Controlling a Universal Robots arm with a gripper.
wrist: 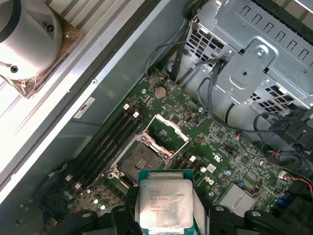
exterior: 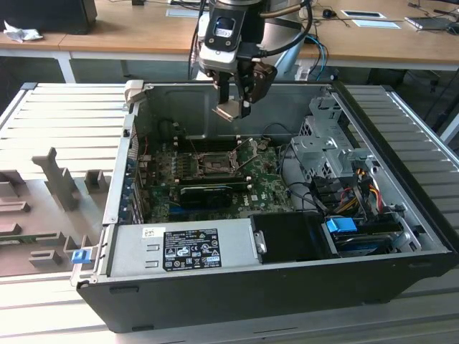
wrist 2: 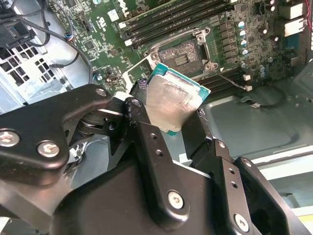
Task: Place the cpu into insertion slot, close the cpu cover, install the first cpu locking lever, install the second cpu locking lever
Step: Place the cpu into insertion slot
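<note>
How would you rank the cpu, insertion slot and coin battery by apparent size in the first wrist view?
1. cpu, though nearer the camera, so unsure against the next.
2. insertion slot
3. coin battery

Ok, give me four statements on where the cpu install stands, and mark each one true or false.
1. The end effector is shut on the cpu. True.
2. The cpu already sits in the insertion slot. False: it hangs above the motherboard, and the slot is bare.
3. The cpu cover is closed over the slot. False: it is swung open, tilted up beside the slot.
4. The computer case lies open with the motherboard exposed. True.
</note>
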